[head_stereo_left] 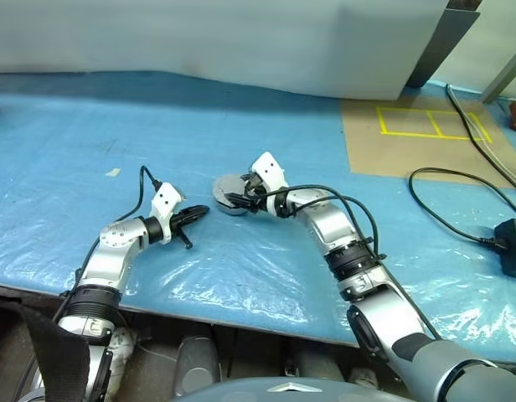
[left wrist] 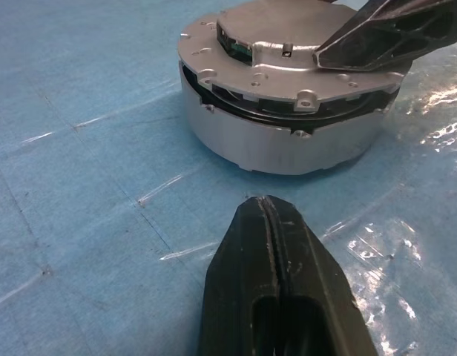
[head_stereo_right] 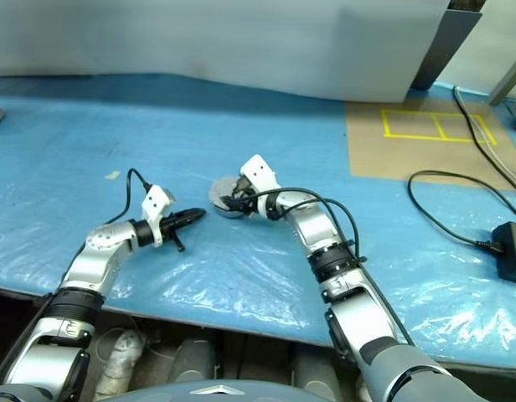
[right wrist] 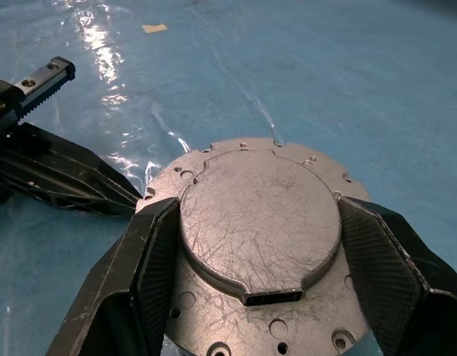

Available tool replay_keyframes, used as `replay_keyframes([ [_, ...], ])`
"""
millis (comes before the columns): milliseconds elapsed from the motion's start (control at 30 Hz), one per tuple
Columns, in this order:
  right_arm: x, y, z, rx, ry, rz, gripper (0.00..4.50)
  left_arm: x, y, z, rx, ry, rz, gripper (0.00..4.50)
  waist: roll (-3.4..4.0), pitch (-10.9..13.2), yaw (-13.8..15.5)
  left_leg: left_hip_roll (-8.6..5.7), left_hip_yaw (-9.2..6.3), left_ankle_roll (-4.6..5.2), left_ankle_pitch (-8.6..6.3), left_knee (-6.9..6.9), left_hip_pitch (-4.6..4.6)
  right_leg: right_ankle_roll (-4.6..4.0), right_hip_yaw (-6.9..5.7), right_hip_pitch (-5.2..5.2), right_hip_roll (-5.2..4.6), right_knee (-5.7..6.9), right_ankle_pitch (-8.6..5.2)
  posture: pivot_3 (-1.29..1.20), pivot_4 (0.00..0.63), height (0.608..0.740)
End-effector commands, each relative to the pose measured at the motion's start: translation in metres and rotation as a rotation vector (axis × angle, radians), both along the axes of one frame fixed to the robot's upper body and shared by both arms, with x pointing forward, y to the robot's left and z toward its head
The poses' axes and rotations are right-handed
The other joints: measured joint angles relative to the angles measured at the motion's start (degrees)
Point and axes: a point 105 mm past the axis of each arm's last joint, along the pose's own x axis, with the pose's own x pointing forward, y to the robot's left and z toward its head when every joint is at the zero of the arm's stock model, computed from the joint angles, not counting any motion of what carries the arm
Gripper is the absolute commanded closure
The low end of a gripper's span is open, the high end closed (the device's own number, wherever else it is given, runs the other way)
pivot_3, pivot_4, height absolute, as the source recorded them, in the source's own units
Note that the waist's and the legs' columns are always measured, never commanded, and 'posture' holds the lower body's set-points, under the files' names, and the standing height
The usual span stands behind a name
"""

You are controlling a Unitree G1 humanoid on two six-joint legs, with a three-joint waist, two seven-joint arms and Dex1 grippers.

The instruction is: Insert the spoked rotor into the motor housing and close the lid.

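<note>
Right gripper has its ribbed black fingers clamped on the scratchy grey lid, which sits slightly cocked on the round metal housing mid-table. Left gripper is pinched shut, empty, just left of it on crinkly blue plastic sheeting.

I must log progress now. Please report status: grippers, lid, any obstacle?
Left gripper shut, empty, beside motor housing. Right gripper straddles lid's raised centre. Lid on housing, gap visible. Nothing in the way.
</note>
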Motion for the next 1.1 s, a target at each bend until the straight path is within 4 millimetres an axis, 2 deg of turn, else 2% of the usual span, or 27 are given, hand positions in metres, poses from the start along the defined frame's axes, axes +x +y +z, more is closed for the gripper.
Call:
replay_keyframes([
  [33,-0.001,0.004,-0.004,-0.072,-0.063,0.027,1.53,0.002,-0.003,0.008,-0.001,-0.034,-0.015,4.50,0.00,0.0,0.0,0.00,0.00,0.00,0.00,-0.01,0.00,0.00,0.00,0.00,0.00,0.00,0.00,0.00,0.150,0.740],
  [133,-0.005,0.002,-0.020,-0.117,-0.048,0.032,1.53,0.002,-0.003,0.009,-0.002,-0.034,-0.016,4.50,0.00,0.0,-0.1,0.00,0.00,0.00,0.00,-0.01,0.02,0.00,0.00,0.00,0.00,0.01,0.00,0.00,0.150,0.740],
  [233,-0.008,0.005,-0.024,-0.101,-0.029,0.033,1.53,0.002,-0.001,0.008,-0.002,-0.033,-0.011,4.50,0.00,0.0,-0.2,0.00,0.00,0.00,0.00,0.00,0.09,0.00,0.01,0.07,0.00,0.02,0.00,0.00,0.150,0.740],
  [400,-0.004,0.010,-0.001,0.035,0.023,0.021,1.53,0.000,-0.001,0.008,-0.002,-0.031,-0.010,4.50,0.00,0.0,-0.5,0.00,0.02,0.00,0.00,-0.02,0.16,-0.19,0.05,0.12,0.00,0.00,-0.12,0.00,0.150,0.740],
  [500,-0.002,0.013,0.013,0.087,0.040,0.027,1.53,0.001,-0.001,0.008,-0.002,-0.034,-0.009,4.50,-0.01,0.0,-0.7,-0.01,0.02,0.00,0.00,-0.07,0.15,-0.02,0.05,0.11,0.00,-0.01,-0.01,0.00,0.150,0.740],
  [633,0.000,0.019,0.025,0.177,0.104,0.019,1.53,0.001,0.000,0.008,-0.002,-0.036,-0.005,4.50,-0.01,0.0,-0.9,-0.01,0.02,0.00,0.00,-0.11,0.14,-0.02,0.02,0.09,0.00,-0.02,-0.01,0.00,0.150,0.740],
  [733,-0.004,0.026,0.013,0.076,0.068,0.036,1.53,0.001,-0.001,0.007,-0.002,-0.032,-0.005,4.50,-0.01,0.0,-1.1,-0.01,0.02,0.00,0.00,-0.11,0.13,-0.03,0.02,0.08,0.00,-0.02,-0.02,0.00,0.150,0.740],
  [900,-0.004,0.025,-0.019,-0.092,0.056,0.008,1.53,0.001,-0.001,0.006,-0.001,-0.028,-0.005,4.50,-0.01,0.0,-1.4,-0.01,0.02,-0.01,0.00,-0.14,0.17,-0.04,0.03,0.07,0.00,-0.02,-0.02,0.00,0.150,0.740],
  [1100,0.000,0.016,-0.039,-0.145,0.081,-0.054,1.53,0.001,-0.001,0.006,-0.003,-0.027,-0.004,4.50,-0.01,0.0,-1.4,0.00,0.08,-0.01,-0.01,-0.14,0.48,-0.27,0.16,0.27,0.00,0.01,-0.16,0.00,0.150,0.740],
])
